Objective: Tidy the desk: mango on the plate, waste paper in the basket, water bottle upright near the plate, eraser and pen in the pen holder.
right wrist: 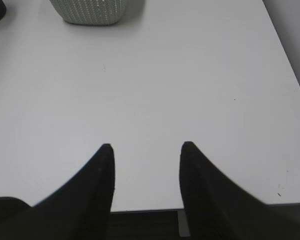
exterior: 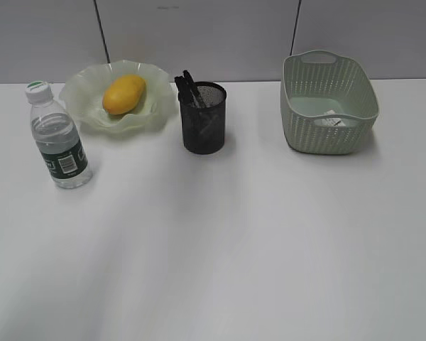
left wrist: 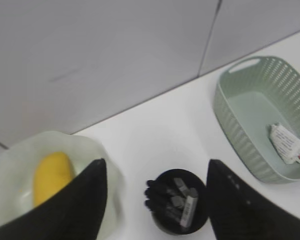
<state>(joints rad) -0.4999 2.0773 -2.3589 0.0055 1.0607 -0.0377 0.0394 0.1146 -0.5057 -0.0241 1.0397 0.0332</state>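
your left gripper (left wrist: pixel 155 172) hung high above the pen holder (left wrist: pixel 180 207) with its jaws spread wide and empty, pens and eraser (left wrist: pixel 188 210) already inside. the mango (exterior: pixel 123 94) lay on the plate (exterior: pixel 92 82), the water bottle (exterior: pixel 59 138) stood upright beside it, and the waste paper (left wrist: pixel 288 144) sat in the basket (exterior: pixel 298 85). your right gripper (right wrist: pixel 146 150) hovered half open over bare table (right wrist: pixel 150 75), holding nothing.

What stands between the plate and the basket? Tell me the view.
The pen holder, with pens and an eraser inside, stands between the plate and the basket; bare table otherwise. The exterior view shows it.
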